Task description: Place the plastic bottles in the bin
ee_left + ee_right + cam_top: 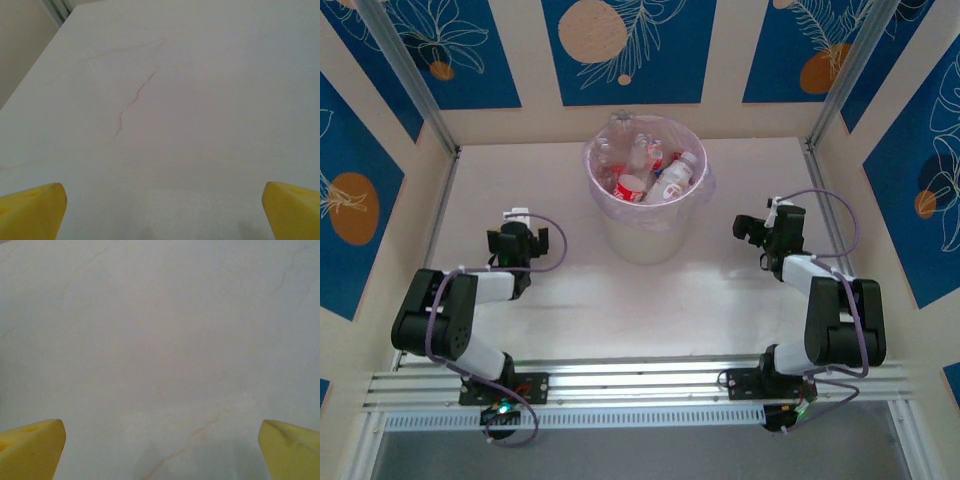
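Task seemingly complete: the plastic bottles (pixel 650 172) lie heaped inside the bin (pixel 642 238) standing mid-tabletop (pixel 720 300), none apparently left outside it, while the left tool (pixel 160 212) and right tool (pixel 160 450) hover wide open, holding nothing

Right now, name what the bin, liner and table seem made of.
Bin: translucent whitish plastic, apparently; light passes its wall. Liner: thin lilac plastic film, crinkled over the rim. Table: smooth whitish top with faint reddish veins; stone or laminate, can't tell.
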Controlling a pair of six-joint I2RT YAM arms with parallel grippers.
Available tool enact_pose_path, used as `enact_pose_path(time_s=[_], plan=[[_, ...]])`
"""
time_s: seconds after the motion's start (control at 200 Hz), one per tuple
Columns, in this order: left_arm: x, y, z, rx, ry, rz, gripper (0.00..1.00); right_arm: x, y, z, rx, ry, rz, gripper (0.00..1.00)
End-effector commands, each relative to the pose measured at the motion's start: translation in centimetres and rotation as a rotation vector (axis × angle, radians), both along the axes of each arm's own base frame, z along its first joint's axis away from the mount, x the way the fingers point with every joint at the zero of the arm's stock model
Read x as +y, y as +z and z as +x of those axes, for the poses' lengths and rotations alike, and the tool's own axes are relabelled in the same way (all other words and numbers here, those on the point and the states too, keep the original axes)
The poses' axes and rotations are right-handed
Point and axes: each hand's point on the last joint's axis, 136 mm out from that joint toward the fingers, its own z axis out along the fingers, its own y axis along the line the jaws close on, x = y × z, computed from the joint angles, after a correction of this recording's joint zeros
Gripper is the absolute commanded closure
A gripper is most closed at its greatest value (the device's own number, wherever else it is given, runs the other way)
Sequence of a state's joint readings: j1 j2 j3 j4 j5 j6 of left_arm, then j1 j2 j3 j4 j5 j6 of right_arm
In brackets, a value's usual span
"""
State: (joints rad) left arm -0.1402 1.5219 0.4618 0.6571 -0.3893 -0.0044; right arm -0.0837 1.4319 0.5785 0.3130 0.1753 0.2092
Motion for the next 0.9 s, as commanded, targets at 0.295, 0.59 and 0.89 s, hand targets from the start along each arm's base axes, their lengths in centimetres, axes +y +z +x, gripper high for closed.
enact_pose_path(time_s=[0.295, 0.59, 0.89], plan=[[-1.1, 1.9, 0.7, -0.124, -0.088, -0.026, 0.0, 2.2, 2.2, 1.1, -0.156, 0.083, -0.065, 0.01], [-1.2, 1.1, 0.2, -0.152, -0.109, -0.044, 0.0, 3.3, 0.8, 0.5, -0.288, 0.107, -0.087, 0.01], [-1.2, 1.4, 0.2, -0.166, -0.109, -0.037, 0.0, 3.2, 0.7, 0.7, -0.257, 0.097, -0.104, 0.01]])
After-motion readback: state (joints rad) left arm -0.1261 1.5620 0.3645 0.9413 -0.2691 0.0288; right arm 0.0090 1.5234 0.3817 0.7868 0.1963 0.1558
